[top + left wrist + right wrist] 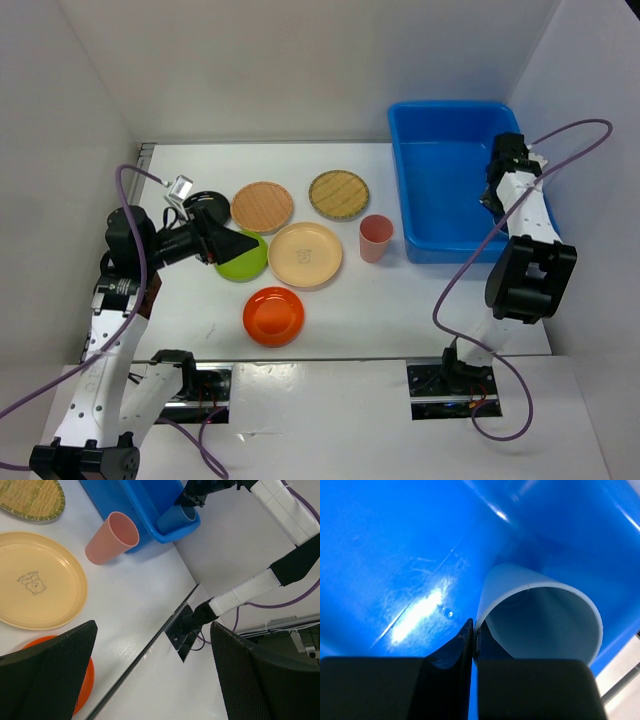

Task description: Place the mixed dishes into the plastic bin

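Note:
The blue plastic bin [440, 190] stands at the back right. My right gripper [475, 635] is shut on the rim of the blue cup [540, 620] and holds it inside the bin [395, 555]. In the top view that gripper [493, 200] is over the bin's right side. My left gripper [235, 243] is open and empty above the lime green plate [245, 264]. On the table lie the black plate [205, 200], light wood plate [262, 206], bamboo plate [338, 193], cream plate [305, 254], orange plate [273, 315] and the upright pink cup [376, 238].
White walls close in the table on the left, back and right. The left wrist view shows the pink cup [110, 539], cream plate [35, 580], the bin's near corner [145, 505] and the table's front edge [150, 645].

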{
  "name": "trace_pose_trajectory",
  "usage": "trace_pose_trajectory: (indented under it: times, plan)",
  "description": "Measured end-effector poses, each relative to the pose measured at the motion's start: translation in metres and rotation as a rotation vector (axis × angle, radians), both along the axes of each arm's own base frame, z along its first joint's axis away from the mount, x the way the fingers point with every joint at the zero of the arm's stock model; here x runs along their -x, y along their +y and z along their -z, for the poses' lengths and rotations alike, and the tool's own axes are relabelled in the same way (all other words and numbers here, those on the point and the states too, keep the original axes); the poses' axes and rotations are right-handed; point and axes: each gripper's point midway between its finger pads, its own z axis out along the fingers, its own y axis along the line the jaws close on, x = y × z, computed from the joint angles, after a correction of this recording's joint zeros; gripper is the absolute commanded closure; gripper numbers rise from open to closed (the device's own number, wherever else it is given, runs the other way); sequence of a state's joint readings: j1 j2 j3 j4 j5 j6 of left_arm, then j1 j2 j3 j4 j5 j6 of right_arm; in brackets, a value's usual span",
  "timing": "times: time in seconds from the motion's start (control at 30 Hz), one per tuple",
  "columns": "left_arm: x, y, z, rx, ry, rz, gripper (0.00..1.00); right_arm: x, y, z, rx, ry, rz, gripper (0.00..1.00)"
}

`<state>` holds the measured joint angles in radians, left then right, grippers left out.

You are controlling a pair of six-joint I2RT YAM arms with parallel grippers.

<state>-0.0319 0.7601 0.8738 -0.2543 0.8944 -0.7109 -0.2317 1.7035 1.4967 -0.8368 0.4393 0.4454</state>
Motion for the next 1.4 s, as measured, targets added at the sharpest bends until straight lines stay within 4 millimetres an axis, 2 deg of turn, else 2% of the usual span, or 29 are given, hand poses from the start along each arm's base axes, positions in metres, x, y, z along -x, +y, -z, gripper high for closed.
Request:
trace_pose_trajectory:
  times: [0.17,0.3,0.43,0.6,0.7,0.73,0.8,0.87,0.9,1.1,1.2,1.27,1.33,1.4]
  plan:
    - [-0.002,0.000,0.001,0.000,0.008,0.000,0.00,-0.003,-0.006,0.013,-0.009,0.015,-0.003,0.97]
    - [-0.002,0.000,0.002,0.000,0.008,0.000,0.00,-0.006,-0.004,0.023,-0.026,0.028,-0.015,0.80]
    - [-0.002,0.000,0.002,0.000,0.009,0.000,0.00,-0.007,-0.007,0.025,-0.028,0.031,-0.021,0.77]
    - [-0.002,0.000,0.002,0.000,0.010,0.000,0.00,-0.007,-0.011,0.024,-0.025,0.028,-0.021,0.63]
    - [-0.002,0.000,0.002,0.000,0.012,0.000,0.00,-0.007,-0.012,0.022,-0.023,0.028,-0.024,0.47]
    - [-0.002,0.000,0.002,0.000,0.013,0.000,0.00,-0.008,-0.012,0.019,-0.022,0.026,-0.026,0.38]
    - [-0.003,0.000,0.002,0.001,0.014,0.000,0.00,-0.011,-0.012,0.010,-0.019,0.014,-0.025,0.29]
    - [-0.003,-0.001,0.003,0.001,0.015,0.002,0.00,-0.015,-0.014,-0.004,-0.013,-0.008,-0.024,0.25]
    - [-0.002,-0.001,0.003,0.001,0.016,0.005,0.00,-0.017,-0.014,-0.013,-0.008,-0.024,-0.024,0.21]
    - [-0.002,-0.006,0.005,0.000,0.027,0.028,0.00,-0.026,-0.011,-0.074,0.023,-0.135,-0.029,0.13]
    - [-0.003,-0.007,0.006,0.001,0.034,0.031,0.00,-0.023,0.007,-0.097,0.042,-0.156,-0.063,0.10]
    - [-0.003,-0.007,0.006,0.001,0.033,0.031,0.00,-0.025,0.034,-0.110,0.059,-0.157,-0.120,0.08]
    - [-0.004,-0.007,0.006,0.002,0.034,0.031,0.00,-0.032,0.076,-0.124,0.068,-0.172,-0.221,0.08]
    - [-0.005,-0.007,0.007,0.006,0.046,0.028,0.00,-0.038,0.135,-0.136,0.052,-0.201,-0.365,0.20]
